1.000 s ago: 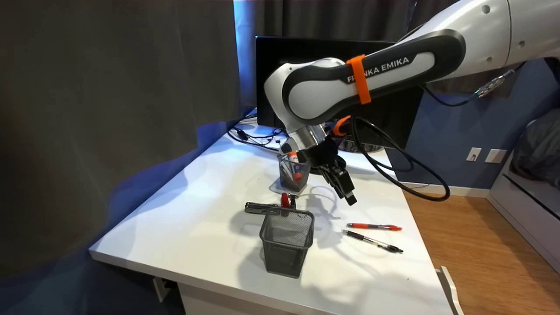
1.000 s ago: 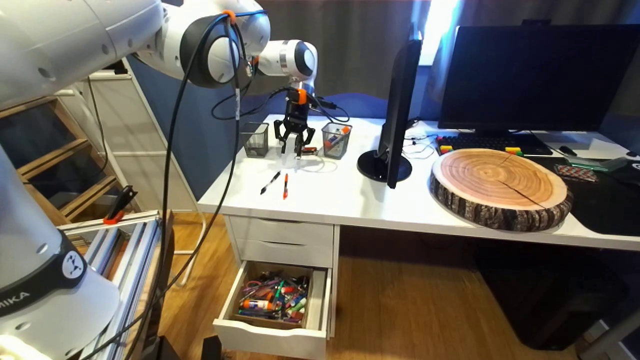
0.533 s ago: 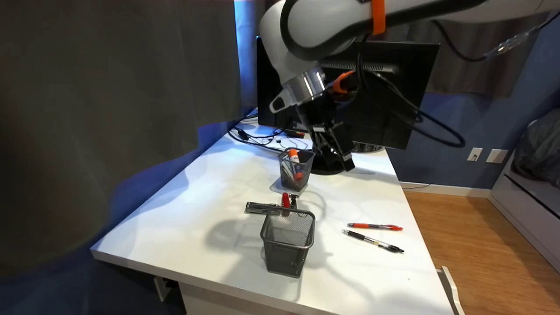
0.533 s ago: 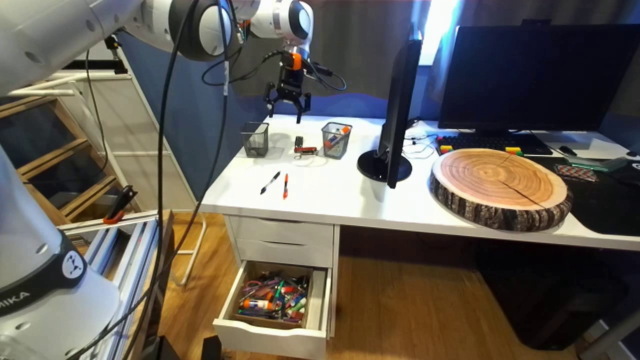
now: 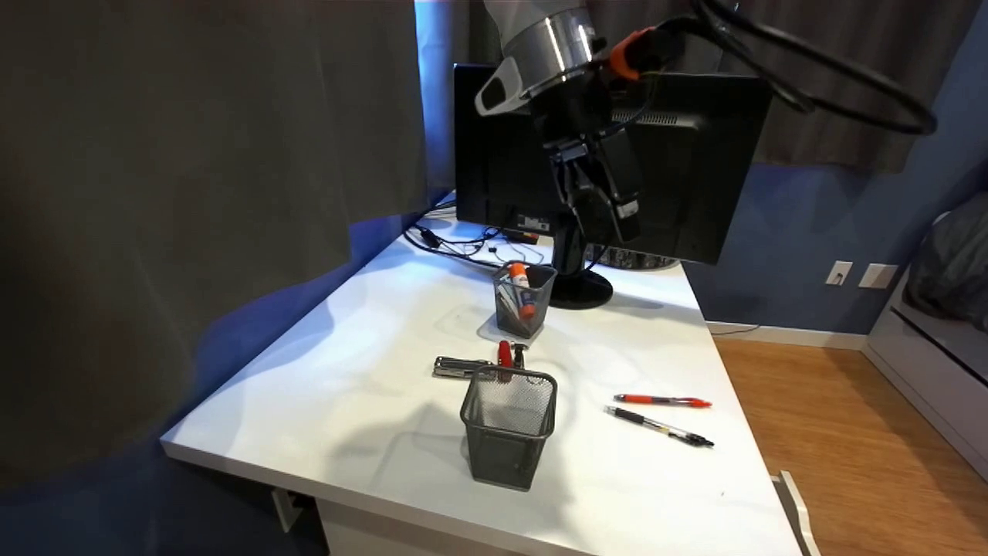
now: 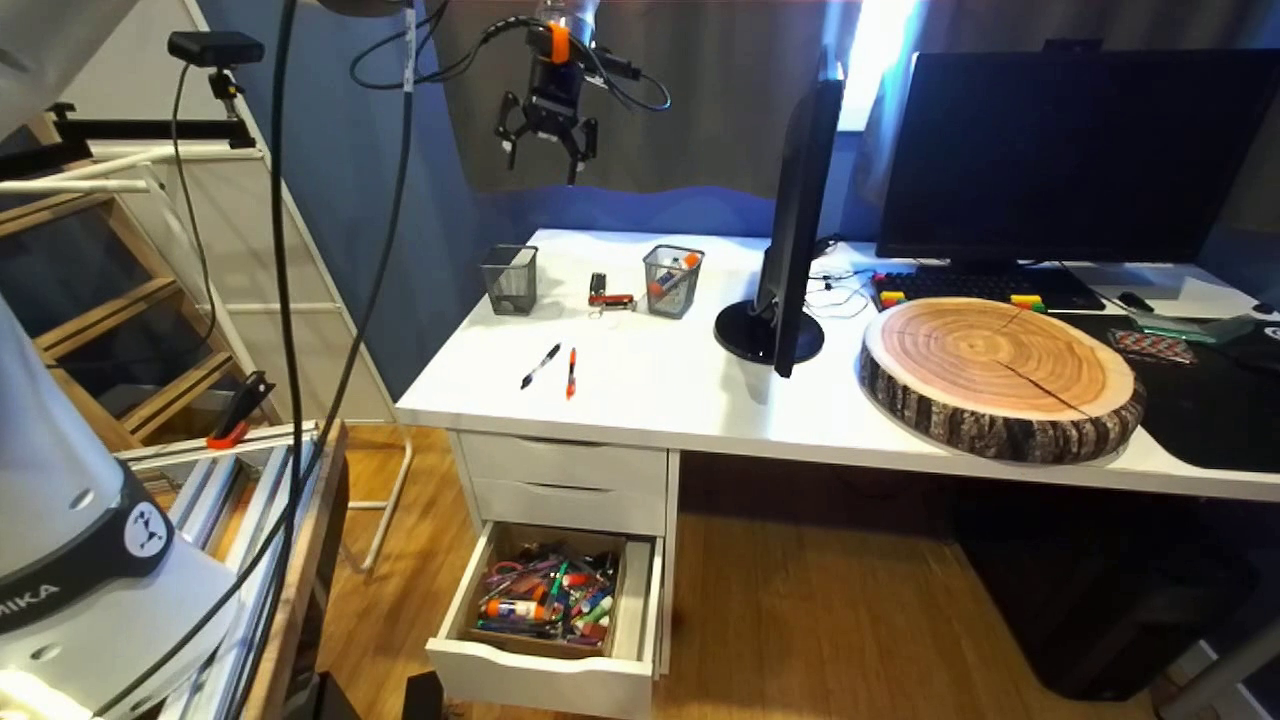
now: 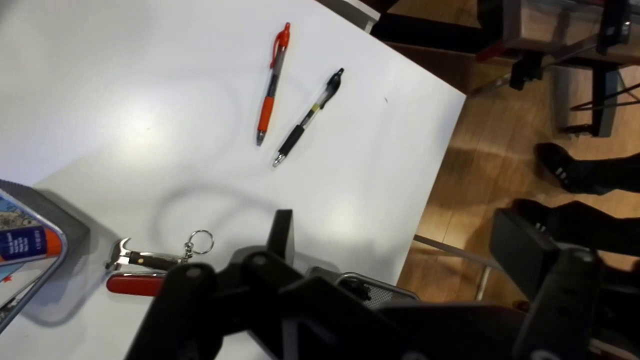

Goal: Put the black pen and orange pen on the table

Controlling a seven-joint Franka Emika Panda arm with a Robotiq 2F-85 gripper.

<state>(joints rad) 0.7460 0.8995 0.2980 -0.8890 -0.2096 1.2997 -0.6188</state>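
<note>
In both exterior views we see the arm's wrist [image 5: 549,50] hanging high above the table [image 6: 680,390], slightly tilted, the gripper [image 6: 541,172] pointing down with its jaws spread wide around bare air. In an exterior view, toward the table's near left, lie the black pen [image 6: 541,366] and, just right of it, the orange pen [image 6: 571,374]. Farther back, a red tool [image 6: 617,301] sits between a left cup [image 6: 512,300] and a right cup [image 6: 672,305]; in the wrist view the gripper hides part of that tool. Only there do we find shoes [image 7: 556,162]; only an exterior view shows the jumble [image 6: 550,595] in the open drawer [image 6: 545,685].
</note>
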